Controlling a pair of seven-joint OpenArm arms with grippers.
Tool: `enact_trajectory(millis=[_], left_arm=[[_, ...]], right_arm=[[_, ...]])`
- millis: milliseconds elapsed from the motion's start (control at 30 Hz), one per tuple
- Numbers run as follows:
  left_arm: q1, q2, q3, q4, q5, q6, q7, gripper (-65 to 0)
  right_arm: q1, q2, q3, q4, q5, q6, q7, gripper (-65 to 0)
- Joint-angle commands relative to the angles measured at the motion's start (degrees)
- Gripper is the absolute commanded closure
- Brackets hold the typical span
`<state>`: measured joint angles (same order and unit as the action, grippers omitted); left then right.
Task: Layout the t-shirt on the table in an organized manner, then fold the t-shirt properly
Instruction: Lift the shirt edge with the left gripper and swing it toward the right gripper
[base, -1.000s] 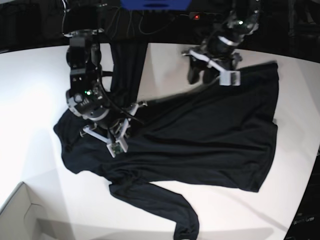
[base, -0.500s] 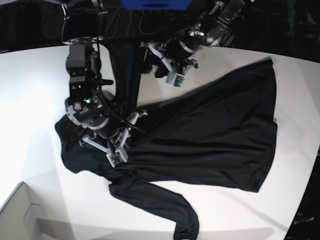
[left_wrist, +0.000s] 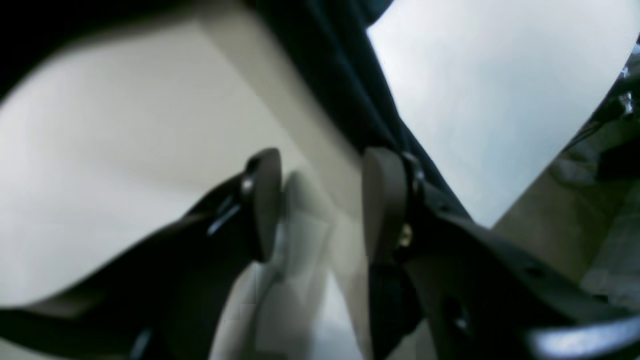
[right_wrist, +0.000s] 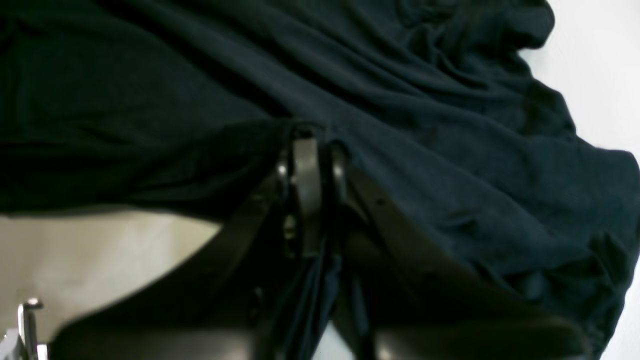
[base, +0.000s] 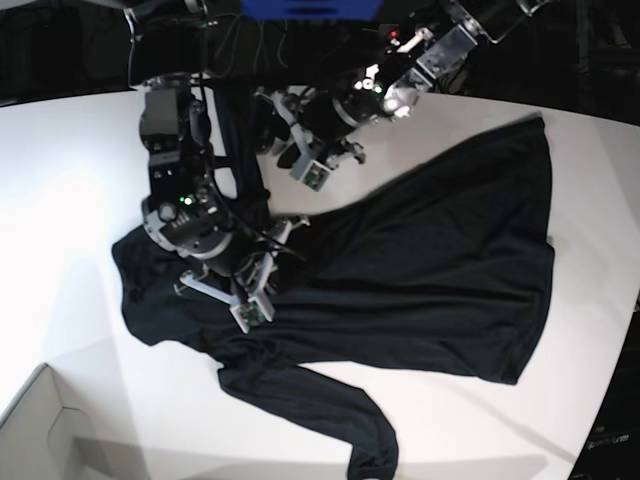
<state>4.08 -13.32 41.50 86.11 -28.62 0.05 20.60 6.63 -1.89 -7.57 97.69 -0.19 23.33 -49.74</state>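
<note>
While the shirt lies half spread across the middle of the tabletop, one sleeve trailing toward 6 o'clock and another draped off the edge at 12 o'clock, the right gripper is clamped on a fold of its cloth. The left gripper, jaws partly apart and empty, hovers near that draped sleeve; it would do well to pinch low on the sleeve and draw it slowly outward, flat

Robotics lab test bench: a bare white table with a curved edge, two black robot arms mounted at 12 o'clock, loose cabling and dark surroundings behind them.
</note>
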Motion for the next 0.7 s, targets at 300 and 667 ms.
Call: enact_trajectory(millis=[300,667], left_arm=[[-0.08,-8.61,0.39,8.88,-0.78,-0.45,-1.13,-26.7],[-4.82,-8.17,9.63,6.6,-0.78,-0.45,1.25,-26.7]], right_arm=[[2.73,0.0,-0.12,1.08,0.32,0.27,1.52,0.0],[2.55,-0.18,-1.7,1.08,0.23,0.27,1.52,0.0]])
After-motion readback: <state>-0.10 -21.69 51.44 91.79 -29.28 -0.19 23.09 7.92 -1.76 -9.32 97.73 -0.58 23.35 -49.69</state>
